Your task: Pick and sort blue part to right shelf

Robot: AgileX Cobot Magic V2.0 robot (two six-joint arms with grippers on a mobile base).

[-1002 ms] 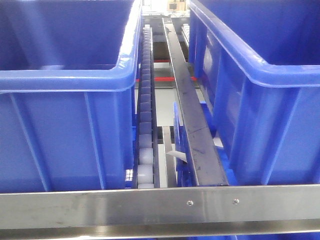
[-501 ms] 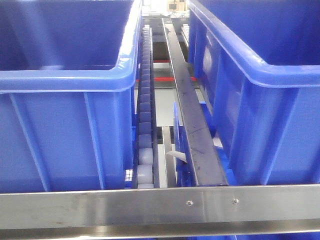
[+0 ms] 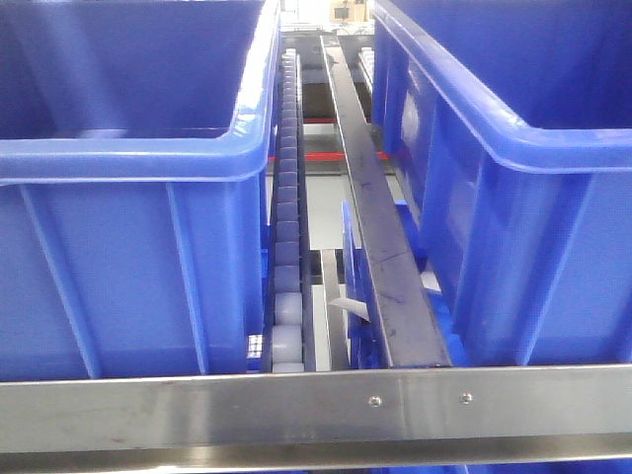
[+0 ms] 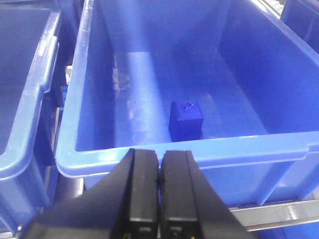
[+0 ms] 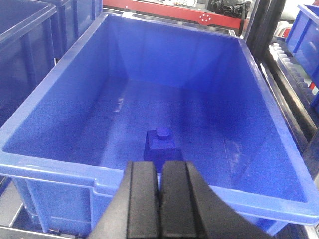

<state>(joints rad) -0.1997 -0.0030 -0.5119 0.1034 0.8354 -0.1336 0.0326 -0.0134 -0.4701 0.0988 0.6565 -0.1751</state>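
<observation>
Nothing moved, blue part [image 5: 160, 145] base hidden

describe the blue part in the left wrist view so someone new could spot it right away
Start with the large blue bin filling the left wrist view, just beyond the shut left gripper. On its floor, near the front wall, sits the blue part, alone in that bin. It is a squat, darker matte-blue block with a small round knob on top.

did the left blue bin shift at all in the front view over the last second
No. The left blue bin sits in the same spot against the steel front rail and the roller track beside it.
</observation>
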